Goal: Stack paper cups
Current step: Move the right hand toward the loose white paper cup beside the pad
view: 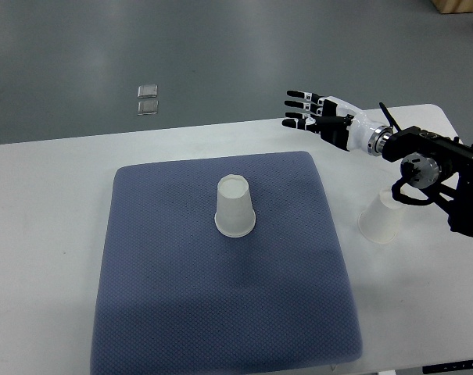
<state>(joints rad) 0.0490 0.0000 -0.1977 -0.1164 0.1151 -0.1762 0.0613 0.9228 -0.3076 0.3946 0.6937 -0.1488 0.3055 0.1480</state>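
One white paper cup [235, 206] stands upside down near the middle of the blue-grey mat [181, 297]. A second white paper cup [381, 217] sits on the bare table to the right of the mat, partly hidden under my right forearm. My right hand [302, 108] hovers beyond the mat's far right corner, fingers stretched out to the left and holding nothing. It is well apart from both cups. My left arm does not show.
The white table [48, 234] carries the mat, with its far edge running just behind the hand. Grey floor lies beyond, with a small clear object [148, 99] on it. My black right forearm [439, 168] crosses the table's right side.
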